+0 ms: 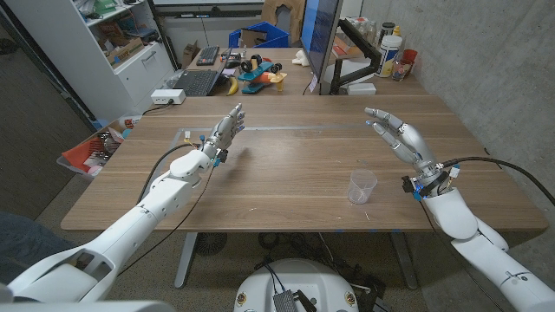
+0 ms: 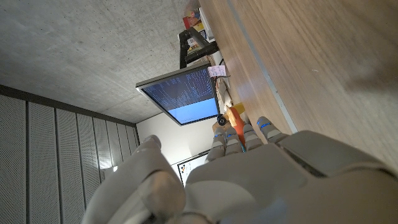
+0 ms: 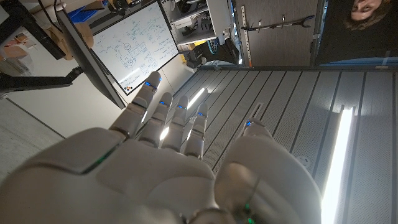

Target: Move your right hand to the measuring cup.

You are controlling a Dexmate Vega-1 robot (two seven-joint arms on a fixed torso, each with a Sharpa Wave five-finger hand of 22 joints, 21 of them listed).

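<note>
Wooden table [image 1: 295,165] carries a clear measuring cup [image 1: 362,186] near its front edge. Beside the cup, toward the robot's right, the right hand [image 1: 397,137] hovers apart from it, fingers spread, grasping nothing. Well across from the cup, the left hand [image 1: 225,133] is raised, fingers extended, also empty.

You are working at a table [image 1: 295,165] made of brown wood, with long planks and a smooth, soft shine. The measuring cup [image 1: 362,186] is clear plastic, and you can see the wood right through it. Your right hand [image 1: 397,136] and left hand [image 1: 224,133] have smooth, shiny shells of white and grey plastic. Thin black rubbery cables [image 1: 473,161] run by the wrists. The wall [image 1: 486,61] beside you is grey concrete, rough and dull.
</note>
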